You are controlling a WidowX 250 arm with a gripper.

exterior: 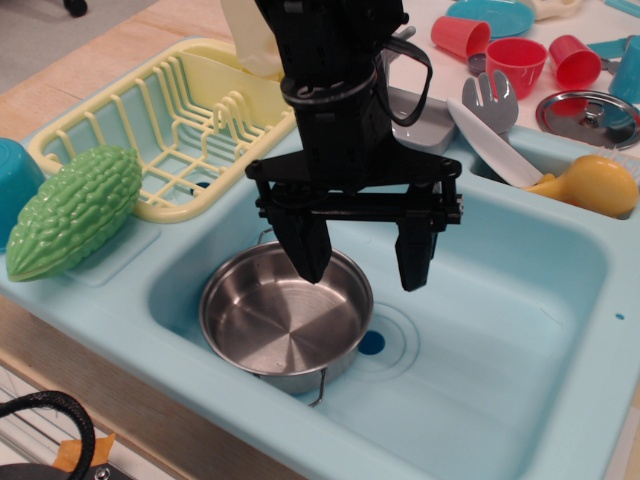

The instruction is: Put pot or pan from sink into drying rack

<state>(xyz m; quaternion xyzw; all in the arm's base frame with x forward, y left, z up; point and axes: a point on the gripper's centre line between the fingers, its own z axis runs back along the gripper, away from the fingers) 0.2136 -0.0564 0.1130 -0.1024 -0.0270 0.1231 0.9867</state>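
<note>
Light-blue sink (520,330) | fingers (310,250) wide above pot (285,322) | you straddle its right rim, then lift toward drying rack (180,120).

green bumpy gourd (75,210) | steel lid (590,117) | red cups (518,62) (three) | yellow pear-shaped toy (590,184)

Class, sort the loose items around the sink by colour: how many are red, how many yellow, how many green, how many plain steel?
Red: 3, cups
Yellow: 2, drying rack, pear-shaped toy
Green: 1, gourd toy
Steel: 2, pot, lid
Total: 8
</note>
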